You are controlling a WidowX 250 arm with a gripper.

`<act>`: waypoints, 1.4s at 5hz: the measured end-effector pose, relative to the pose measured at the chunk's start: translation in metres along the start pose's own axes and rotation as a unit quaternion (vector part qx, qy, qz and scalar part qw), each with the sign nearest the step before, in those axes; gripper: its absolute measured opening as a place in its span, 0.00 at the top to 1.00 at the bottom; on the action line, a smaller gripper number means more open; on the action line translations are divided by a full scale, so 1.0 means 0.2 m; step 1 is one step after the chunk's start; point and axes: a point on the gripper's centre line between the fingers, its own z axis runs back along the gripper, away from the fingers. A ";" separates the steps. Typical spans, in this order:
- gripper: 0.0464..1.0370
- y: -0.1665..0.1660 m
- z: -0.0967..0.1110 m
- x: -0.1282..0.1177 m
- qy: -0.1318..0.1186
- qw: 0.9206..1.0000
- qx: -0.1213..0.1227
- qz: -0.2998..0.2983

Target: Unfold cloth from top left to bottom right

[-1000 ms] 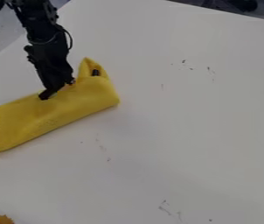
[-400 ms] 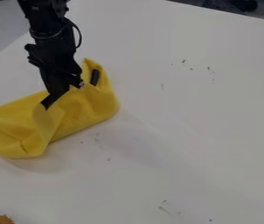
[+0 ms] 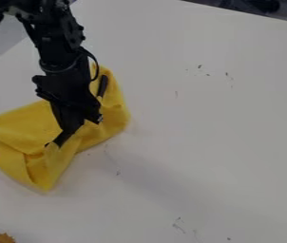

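We see the gripper (image 3: 53, 143) pinching the yellow cloth (image 3: 18, 127), whose left end is cut off and middle partly hidden

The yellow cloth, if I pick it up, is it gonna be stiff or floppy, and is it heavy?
The yellow cloth will probably be floppy, since it creases and folds over itself. It looks thin, so it's likely light for its spread. Rolling seems unlikely, as it lies mostly flat on the white table.

The arm (image 3: 63, 71) covers part of the cloth (image 3: 19, 128), whose left end seems cut off, like the bottom-left orange object (image 3: 3, 238).
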 end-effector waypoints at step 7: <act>0.03 -0.38 -0.07 -0.26 0.056 0.989 -0.130 0.049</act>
